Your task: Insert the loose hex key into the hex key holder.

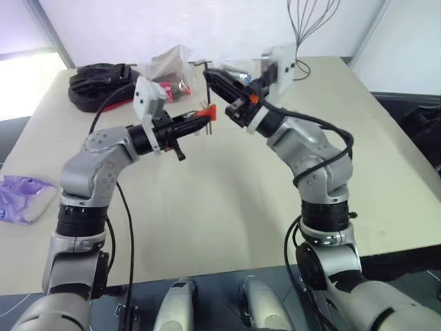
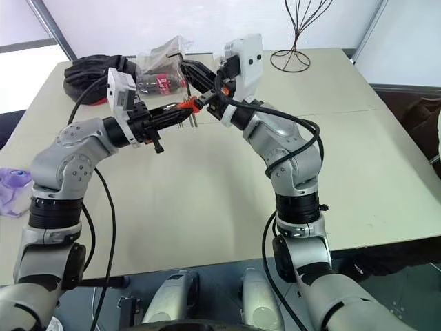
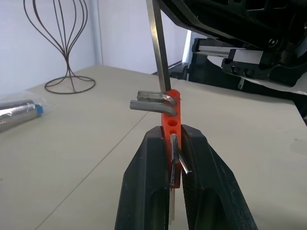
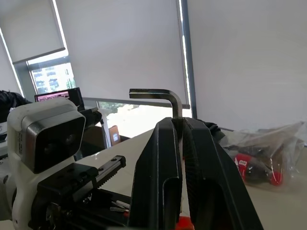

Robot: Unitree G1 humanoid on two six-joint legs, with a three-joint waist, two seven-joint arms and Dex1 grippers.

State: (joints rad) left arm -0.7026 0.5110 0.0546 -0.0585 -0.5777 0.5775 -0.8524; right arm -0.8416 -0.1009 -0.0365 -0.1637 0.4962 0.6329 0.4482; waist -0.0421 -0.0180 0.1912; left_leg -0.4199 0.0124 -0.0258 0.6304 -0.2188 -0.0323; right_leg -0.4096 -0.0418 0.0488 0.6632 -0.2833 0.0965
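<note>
Here both arms were raised above the table, tools meeting in mid-air between them. Nearest in the left wrist view, the left gripper stood clamped on the lower end of the red holder, jaws closed tight against its sides, the block standing upright out of the fingertips. Two short bent keys jutted sideways from its upper part; at least two round sockets below them looked empty, and another key sat low between the fingers.

Just beyond, the loose hex key came down to the top of the holder, its long shank running nearly in line with the block's length and touching or just reaching the top edge. Whether the tip sat in a socket I could not tell.

The right gripper was closed on that key near its bend, the short arm poking out level above the fingertips. From the head cameras the right gripper came in from the right and higher, the left from the left and lower.

Judgement: the move hangs on lining the shank with an empty socket; the right arm carries the key, the left only steadies.

Farther back lay a clear bag, a black-and-red padded item and a wire stand.
</note>
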